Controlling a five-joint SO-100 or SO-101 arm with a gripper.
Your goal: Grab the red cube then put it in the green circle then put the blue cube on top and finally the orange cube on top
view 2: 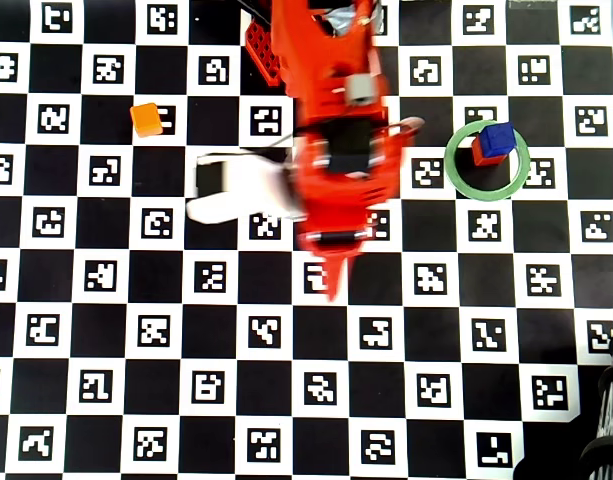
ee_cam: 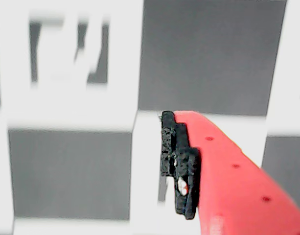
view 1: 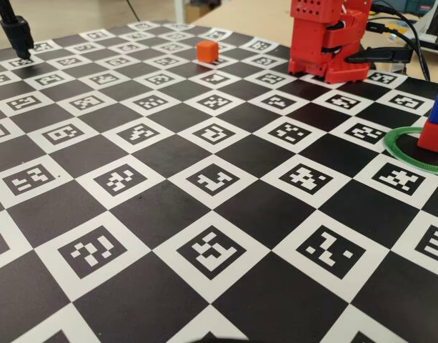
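item: hand (view 2: 331, 285), red, over the middle of the checkered desk (view 1: 154, 214) in the overhead view, carrying nothing; only one finger (ee_cam: 179, 166) shows in the wrist view, so whether it is spread or pressed together cannot be told.

item: red cube (view 2: 481, 153), inside the green circle (view 2: 464, 178), right of the arm in the overhead view.

item: blue cube (view 2: 497, 139), on top of the red cube, sitting visibly off-centre toward the far right corner.

item: orange cube (view 2: 146, 119), alone on the desk, far left in the overhead view, well apart from the stack, arm base between.

stage, judged: two cubes placed; orange cube not yet fetched.

risks, judged: the offset blue cube leaves a small, skewed landing face, so an orange cube set down off-line could slip off or topple the stack; a low sweep back across could clip the stack or drag the ring.

surroundings: black cables (view 1: 401, 28) by the arm base (view 1: 326, 43) on the far right; a black stand (view 1: 18, 32) at the far left corner. nothing lies on the desk between hand and orange cube.
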